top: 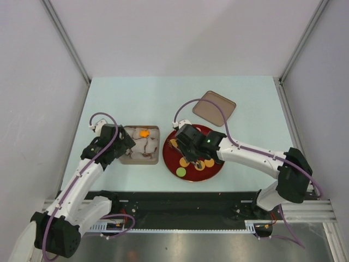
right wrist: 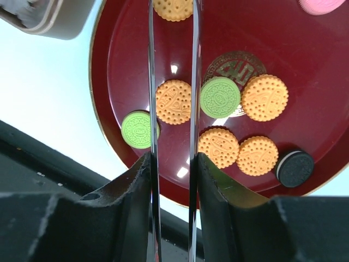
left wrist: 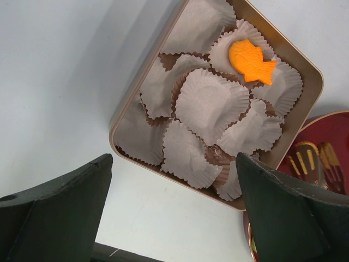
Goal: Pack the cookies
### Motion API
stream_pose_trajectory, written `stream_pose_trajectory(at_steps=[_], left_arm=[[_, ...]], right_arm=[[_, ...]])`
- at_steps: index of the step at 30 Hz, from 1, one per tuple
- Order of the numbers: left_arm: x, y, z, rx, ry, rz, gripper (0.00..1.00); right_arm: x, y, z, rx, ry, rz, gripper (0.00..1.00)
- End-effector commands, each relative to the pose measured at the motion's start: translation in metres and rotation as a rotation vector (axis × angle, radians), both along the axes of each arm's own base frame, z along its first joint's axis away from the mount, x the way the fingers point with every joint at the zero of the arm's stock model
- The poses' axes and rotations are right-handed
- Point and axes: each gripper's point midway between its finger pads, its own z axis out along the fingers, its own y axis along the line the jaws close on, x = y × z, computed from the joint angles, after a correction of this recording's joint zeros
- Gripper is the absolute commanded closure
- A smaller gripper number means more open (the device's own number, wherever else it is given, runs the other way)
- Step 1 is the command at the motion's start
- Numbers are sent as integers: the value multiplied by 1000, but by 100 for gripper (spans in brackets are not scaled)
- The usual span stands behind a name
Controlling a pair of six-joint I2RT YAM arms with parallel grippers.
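Observation:
Several round cookies lie on the dark-red plate (right wrist: 125, 54): orange ones (right wrist: 218, 147), two green (right wrist: 220, 97), one black (right wrist: 294, 168), one pink (right wrist: 319, 5). My right gripper (right wrist: 172, 158) is shut on metal tongs (right wrist: 151, 82), whose two blades stand apart on either side of an orange cookie (right wrist: 173, 102). In the top view it (top: 188, 143) hovers over the plate (top: 215, 166). An irregular orange fish-shaped cookie (left wrist: 251, 60) lies in a paper cup in the tan box (left wrist: 305, 109). My left gripper (left wrist: 174, 161) is open and empty at the box's near left edge.
The box (top: 155, 131) holds several pale crumpled paper cups (left wrist: 210, 103). Its brown lid (top: 214, 107) lies behind the plate at the back right. The tong tips show at the plate's edge in the left wrist view (left wrist: 311, 158). A black rail runs along the near table edge.

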Motion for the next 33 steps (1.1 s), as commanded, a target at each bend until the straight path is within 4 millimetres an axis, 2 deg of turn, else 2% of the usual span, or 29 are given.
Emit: stream_pose_trajectory(at_steps=[1, 5, 11, 16, 21, 22, 28, 33], left_arm=[[5, 3, 9, 11, -35, -2, 0], [8, 5, 18, 20, -54, 5, 0], [8, 9, 25, 41, -67, 15, 0], [7, 12, 24, 52, -63, 22, 0], [5, 16, 29, 60, -77, 40, 0], [4, 17, 30, 59, -80, 45, 0], [3, 20, 35, 64, -95, 54, 0], [1, 20, 30, 64, -86, 48, 0]], right_arm=[[9, 0, 57, 118, -111, -27, 71], [14, 6, 93, 185, -158, -23, 71], [16, 26, 109, 246, -164, 15, 71], [9, 60, 117, 298, -145, 99, 71], [4, 90, 102, 273, -114, 165, 71], [3, 96, 106, 283, -117, 178, 71], [4, 118, 95, 260, -95, 222, 71], [3, 130, 86, 251, -76, 242, 70]])
